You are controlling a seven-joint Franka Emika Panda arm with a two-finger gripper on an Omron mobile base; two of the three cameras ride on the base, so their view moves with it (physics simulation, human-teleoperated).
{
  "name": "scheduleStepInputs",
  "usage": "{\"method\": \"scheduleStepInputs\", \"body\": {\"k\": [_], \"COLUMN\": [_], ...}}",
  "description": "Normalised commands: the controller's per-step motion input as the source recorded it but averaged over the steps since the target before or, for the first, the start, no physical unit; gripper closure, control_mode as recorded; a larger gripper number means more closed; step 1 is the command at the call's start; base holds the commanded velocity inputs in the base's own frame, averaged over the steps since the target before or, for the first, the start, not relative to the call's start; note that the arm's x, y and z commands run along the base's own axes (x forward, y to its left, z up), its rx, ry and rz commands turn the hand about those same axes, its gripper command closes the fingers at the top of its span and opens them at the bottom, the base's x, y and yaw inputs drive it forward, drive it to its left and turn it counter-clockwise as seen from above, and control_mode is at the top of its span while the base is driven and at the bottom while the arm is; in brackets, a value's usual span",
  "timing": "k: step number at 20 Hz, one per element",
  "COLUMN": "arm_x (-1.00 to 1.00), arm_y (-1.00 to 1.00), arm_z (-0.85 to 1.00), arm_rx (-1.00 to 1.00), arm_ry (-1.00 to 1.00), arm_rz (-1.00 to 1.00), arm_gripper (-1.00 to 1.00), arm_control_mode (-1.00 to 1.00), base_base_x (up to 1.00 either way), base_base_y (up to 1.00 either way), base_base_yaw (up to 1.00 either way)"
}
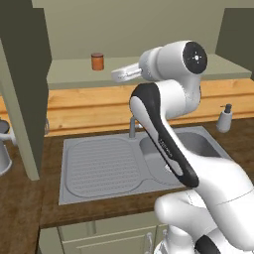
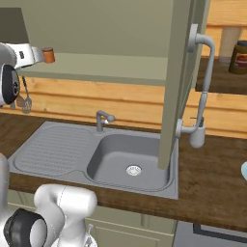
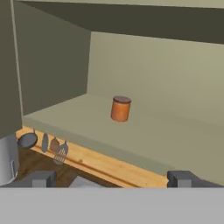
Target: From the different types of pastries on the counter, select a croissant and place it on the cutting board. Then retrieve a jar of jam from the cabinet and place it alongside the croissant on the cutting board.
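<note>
One jar of jam [image 3: 120, 108] is standing alone on the cabinet [image 3: 57, 83] shelf as the fingers [image 3: 111, 178], spread wide and empty, are lining up well short, needing a straight reach forward.

I see the jar of jam [image 3: 120, 108] alone toward the left end of the cabinet [image 3: 175, 70] shelf — above the sink [image 1: 104, 166], well behind its faucet [image 2: 102, 118].
</note>
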Motion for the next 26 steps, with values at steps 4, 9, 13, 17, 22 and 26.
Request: {"method": "scheduleStepInputs", "body": {"k": [4,9,13,17,22,26], "arm_x": [0.21,0.43,0.73,0.51,0.17,0.12], "arm_y": [0.0,0.02,0.0,0.1,0.29,0.09], "arm_z": [-0.01,0.0,0.0,0.08,0.22,0.26], "arm_rx": [0.0,-0.01,0.0,0.0,0.0,0.0], "arm_ry": [0.0,0.0,0.04,0.15,0.22,0.16], "arm_rz": [0.0,0.0,0.0,0.0,0.0,0.0], "arm_gripper": [-1.0,-1.0,-1.0,-1.0,-1.0,-1.0], "arm_control_mode": [-1.0,-1.0,-1.0,-1.0,-1.0,-1.0], "base_base_x": [0.0,0.0,0.0,0.0,0.0,0.0], "base_base_y": [0.0,0.0,0.0,0.0,0.0,0.0], "base_base_yaw": [0.0,0.0,0.0,0.0,0.0,0.0]}}
